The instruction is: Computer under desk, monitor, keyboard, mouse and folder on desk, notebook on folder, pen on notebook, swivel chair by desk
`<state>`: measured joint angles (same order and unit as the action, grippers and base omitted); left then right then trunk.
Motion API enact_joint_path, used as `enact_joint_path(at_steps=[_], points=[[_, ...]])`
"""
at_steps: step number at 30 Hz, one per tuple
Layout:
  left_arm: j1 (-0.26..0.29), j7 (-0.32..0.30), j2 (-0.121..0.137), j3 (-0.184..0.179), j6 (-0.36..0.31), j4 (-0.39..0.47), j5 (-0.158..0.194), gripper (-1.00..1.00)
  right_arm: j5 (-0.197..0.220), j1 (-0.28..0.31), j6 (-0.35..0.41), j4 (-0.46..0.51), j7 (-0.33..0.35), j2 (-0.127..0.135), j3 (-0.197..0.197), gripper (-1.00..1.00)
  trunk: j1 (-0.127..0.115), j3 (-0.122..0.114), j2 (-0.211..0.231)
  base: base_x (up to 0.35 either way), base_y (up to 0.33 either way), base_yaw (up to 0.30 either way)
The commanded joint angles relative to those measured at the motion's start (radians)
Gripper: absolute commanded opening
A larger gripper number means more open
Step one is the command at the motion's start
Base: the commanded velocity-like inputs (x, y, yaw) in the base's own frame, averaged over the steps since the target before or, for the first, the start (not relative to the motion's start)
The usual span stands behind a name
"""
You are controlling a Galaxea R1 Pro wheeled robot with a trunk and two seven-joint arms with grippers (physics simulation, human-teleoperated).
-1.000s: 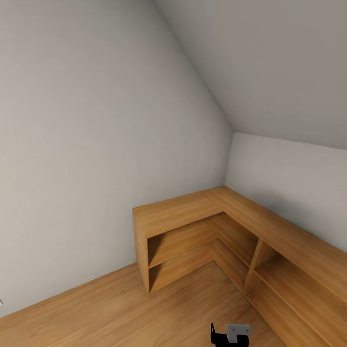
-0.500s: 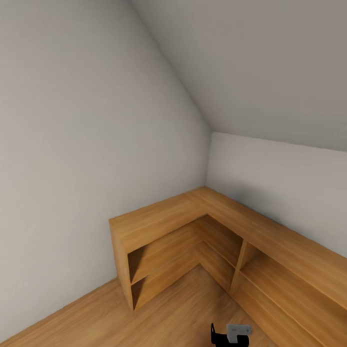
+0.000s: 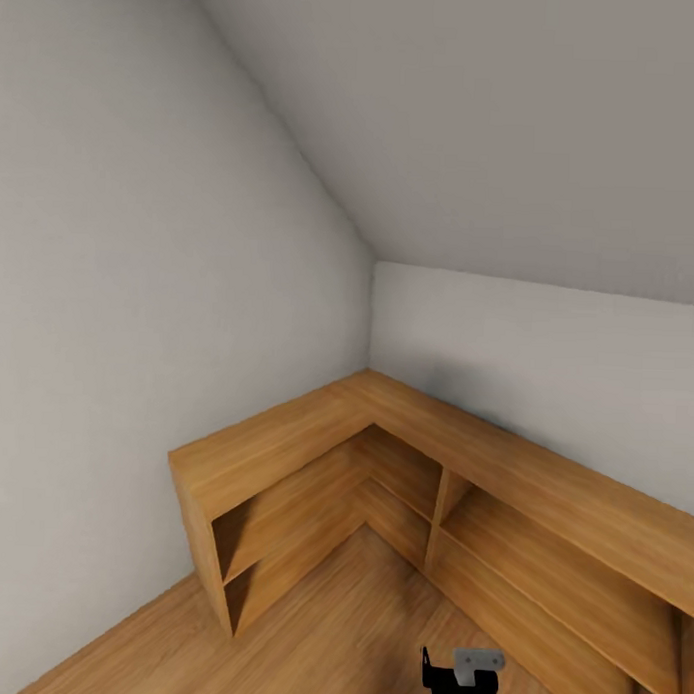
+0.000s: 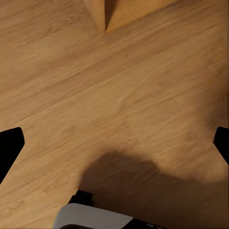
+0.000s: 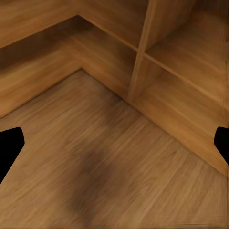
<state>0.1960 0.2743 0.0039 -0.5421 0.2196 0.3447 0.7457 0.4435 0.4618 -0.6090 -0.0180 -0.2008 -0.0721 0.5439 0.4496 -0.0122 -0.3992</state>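
Light-wood shelving (image 3: pixel 314 441) wraps the corner of the bedroom in an L, its low open compartments running along two grey walls (image 3: pixel 108 309) beneath a sloped grey ceiling (image 3: pixel 494 142), as seen from the head camera. A light-wood floor (image 3: pixel 327 646) fills the angle in front of the unit, and a small black-and-grey part of the robot (image 3: pixel 463 676) sits at the bottom edge of that view.

From the left wrist camera, the left gripper (image 4: pixel 114 143) hangs over bare floorboards with its two black fingertips (image 4: pixel 9 148) at opposite edges of the frame, jaws spread wide and holding nothing; a dark shadow and a pale rounded robot part (image 4: pixel 93 217) lie below it, and a corner of the cabinet's end panel (image 4: pixel 106 14) shows beyond.

From the right wrist camera, the right gripper (image 5: pixel 114 145) is likewise spread wide and empty, facing the inner corner of the shelving (image 5: pixel 138 62) where an upright divider (image 5: pixel 143 47) separates two compartments.
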Motion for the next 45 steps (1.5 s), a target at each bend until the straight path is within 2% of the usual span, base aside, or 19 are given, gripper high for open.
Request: enact_joint_path(at_steps=[1,12,21,31,45], points=[[0.0,0.006,0.001,-0.009,0.004,0.0,0.007,1.0,0.003,0.001,-0.002,-0.002,-0.005,0.0,0.008,1.0,0.0,0.0,-0.001,0.0,0.0,-0.3],[0.0,0.006,0.002,-0.008,0.004,0.0,0.007,1.0,-0.002,0.0,-0.003,-0.002,-0.005,0.0,0.008,1.0,0.0,0.0,-0.001,0.01,0.0,-0.3],[0.0,0.006,0.001,-0.007,0.004,0.0,0.009,1.0,-0.002,0.001,-0.003,-0.002,-0.005,0.0,0.008,1.0,0.0,0.0,-0.001,0.229,0.0,-0.3],[0.0,0.006,0.002,-0.006,0.004,0.0,0.009,1.0,-0.002,0.001,-0.003,-0.003,-0.005,0.0,0.008,1.0,0.0,0.0,-0.001,0.049,0.003,-0.3],[0.0,0.006,0.001,-0.004,0.004,0.0,0.009,1.0,-0.003,0.001,-0.003,-0.002,-0.005,0.0,0.008,1.0,0.0,0.0,-0.001,0.154,0.104,-0.3]])
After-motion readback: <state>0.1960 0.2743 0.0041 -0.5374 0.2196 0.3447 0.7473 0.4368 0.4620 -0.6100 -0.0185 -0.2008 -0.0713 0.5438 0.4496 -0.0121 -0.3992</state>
